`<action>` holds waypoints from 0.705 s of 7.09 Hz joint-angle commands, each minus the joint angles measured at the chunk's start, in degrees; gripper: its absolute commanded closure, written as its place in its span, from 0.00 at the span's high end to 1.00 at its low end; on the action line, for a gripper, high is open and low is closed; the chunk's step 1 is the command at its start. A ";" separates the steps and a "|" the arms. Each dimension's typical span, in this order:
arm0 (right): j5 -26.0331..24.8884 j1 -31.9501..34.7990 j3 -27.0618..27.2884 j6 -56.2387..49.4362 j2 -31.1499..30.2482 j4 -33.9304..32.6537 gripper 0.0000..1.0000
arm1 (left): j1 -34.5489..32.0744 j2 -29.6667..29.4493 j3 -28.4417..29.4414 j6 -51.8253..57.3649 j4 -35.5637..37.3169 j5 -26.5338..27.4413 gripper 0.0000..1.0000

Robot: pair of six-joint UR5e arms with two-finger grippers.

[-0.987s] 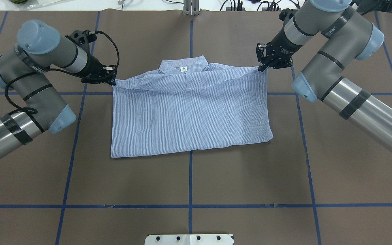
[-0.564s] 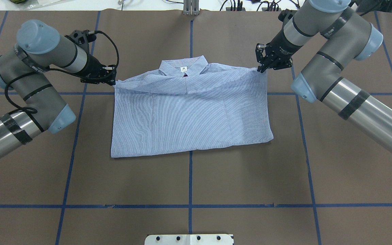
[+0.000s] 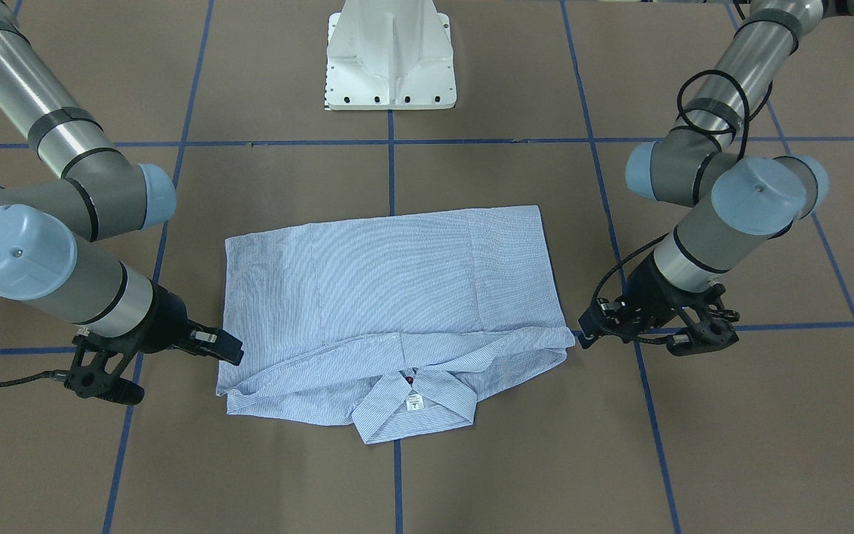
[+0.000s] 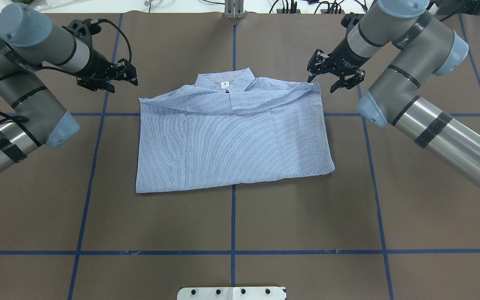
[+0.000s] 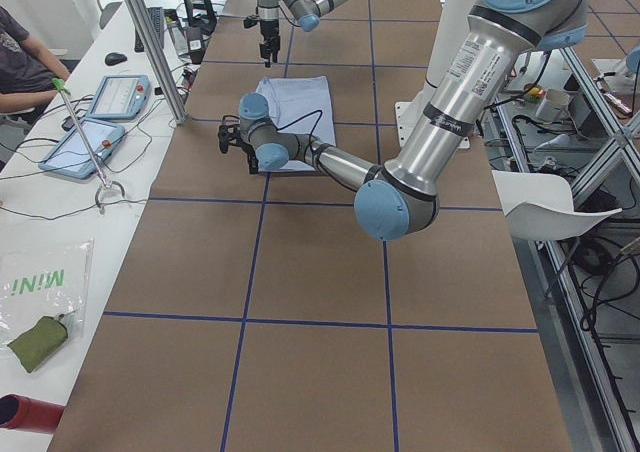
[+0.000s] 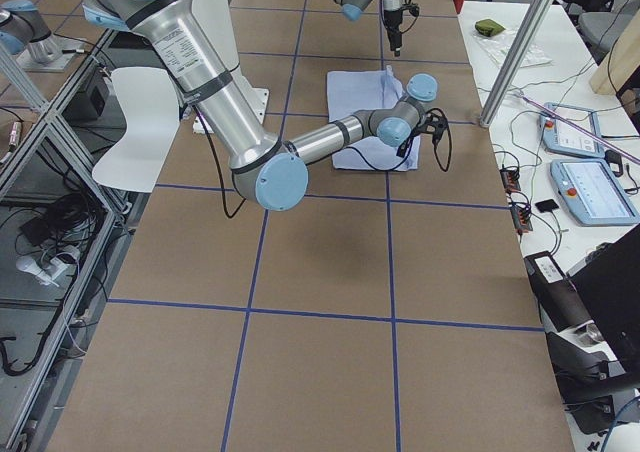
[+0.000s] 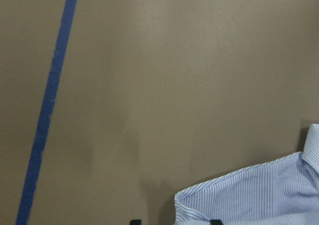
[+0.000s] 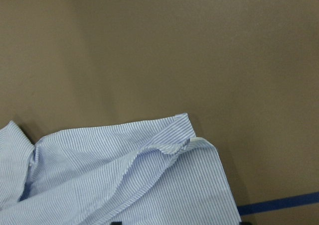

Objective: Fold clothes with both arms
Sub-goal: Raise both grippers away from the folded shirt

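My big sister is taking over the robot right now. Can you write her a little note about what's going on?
Left gripper: open, holding nothing, off the shirt's far left corner.
Right gripper: jaws spread, holding nothing, beside the far right corner.
Shirt: flat on the brown table, folded into a rectangle, collar at the far edge, cloth a bit rumpled below it.
Done: a fold is laid and both corners are free.
Left: probably smoothing and any further folds.

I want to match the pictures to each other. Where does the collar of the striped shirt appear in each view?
Front-facing: collar, low centre, at the shirt's near edge.
Overhead: collar, upper centre, at the shirt's far edge.
Exterior left: too small to tell.
Exterior right: too small to tell.
Left wrist: a bit at the right edge.
Right wrist: a bit at the lower left.
Shared landmark: the white neck label, also seen from overhead.
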 commanded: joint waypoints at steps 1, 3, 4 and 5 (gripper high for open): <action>-0.98 -3.83 6.63 0.85 -5.37 1.12 1.00 | -2.06 1.89 -3.66 -0.14 0.62 -3.19 0.99; -1.87 -6.82 14.56 0.86 -12.15 0.42 1.00 | -2.06 1.99 -5.61 -0.23 2.46 -3.19 0.99; -2.39 -8.06 15.20 0.94 -13.40 0.42 1.00 | -2.06 1.99 -5.80 -0.41 2.73 -3.19 0.99; -4.83 -10.94 14.69 0.86 -13.76 0.33 1.00 | -2.06 1.99 -5.80 -0.50 2.73 -3.19 0.99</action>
